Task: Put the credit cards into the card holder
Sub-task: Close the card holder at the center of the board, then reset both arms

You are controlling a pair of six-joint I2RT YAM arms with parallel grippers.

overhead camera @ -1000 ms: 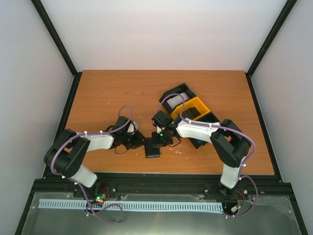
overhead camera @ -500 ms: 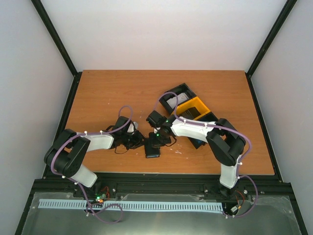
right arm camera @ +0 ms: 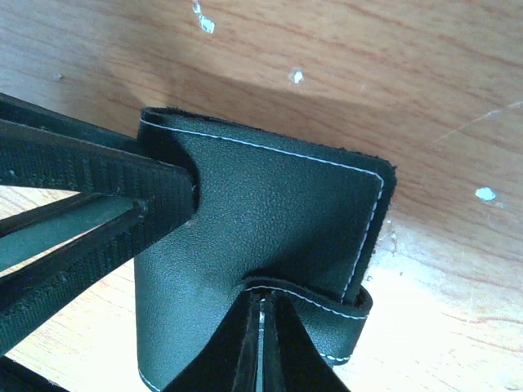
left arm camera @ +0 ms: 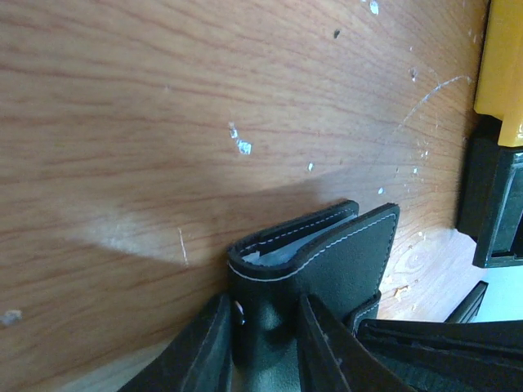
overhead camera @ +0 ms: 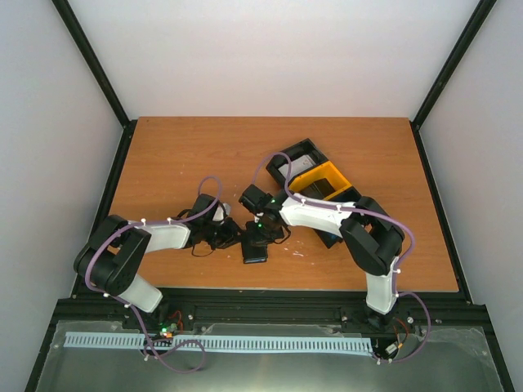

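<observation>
The card holder (left arm camera: 343, 257) sits within left pincer (left arm camera: 261, 314); right pincer (right arm camera: 260, 309) nips it.

Matt, grained leather card holder (right arm camera: 270, 204)

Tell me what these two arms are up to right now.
Both arms are working on the black card holder at the near middle of the table. The left gripper pinches one edge of it, and the right gripper is closed on its flap. No card is in either gripper. The black-and-yellow tray sits farther back on the right.
</observation>
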